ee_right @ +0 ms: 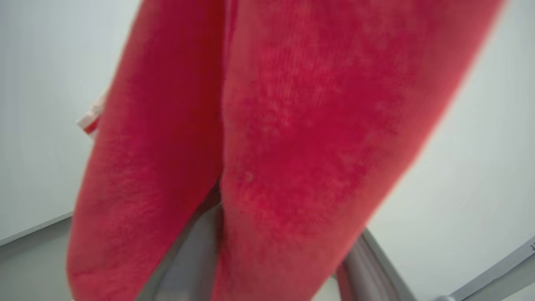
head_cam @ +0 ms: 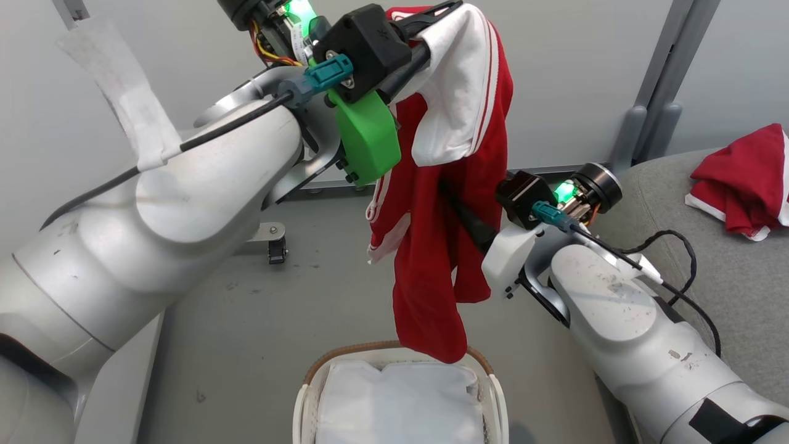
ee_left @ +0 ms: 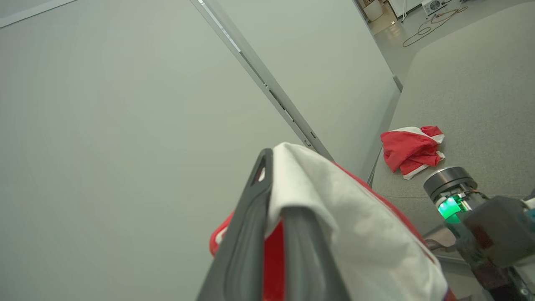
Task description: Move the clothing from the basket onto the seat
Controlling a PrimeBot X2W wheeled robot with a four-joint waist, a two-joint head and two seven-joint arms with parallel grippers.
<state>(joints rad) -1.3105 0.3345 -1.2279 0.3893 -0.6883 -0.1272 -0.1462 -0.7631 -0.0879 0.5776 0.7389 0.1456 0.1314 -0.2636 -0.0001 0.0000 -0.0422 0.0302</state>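
Note:
A red garment with a white panel and stripes (head_cam: 431, 259) hangs from my left gripper (head_cam: 444, 12), which is shut on its top high above the basket (head_cam: 320, 364). In the left wrist view the white cloth (ee_left: 355, 234) drapes over my left gripper (ee_left: 278, 184). The garment's lower end dangles just over the basket's rim. My right gripper (head_cam: 474, 225) reaches into the hanging cloth at mid height. Its fingers (ee_right: 184, 259) stand apart with red fabric (ee_right: 292, 104) between them. Another red garment (head_cam: 743, 179) (ee_left: 411, 148) lies crumpled on the grey seat (head_cam: 739, 283) (ee_left: 472, 83) at the right.
A white liner (head_cam: 400, 401) lies in the basket. Grey floor (head_cam: 277, 320) spreads between the basket and a pale wall panel with a metal post (head_cam: 653, 117). A small caster foot (head_cam: 276, 246) stands on the floor at left. A black cable (head_cam: 684, 259) runs along my right forearm.

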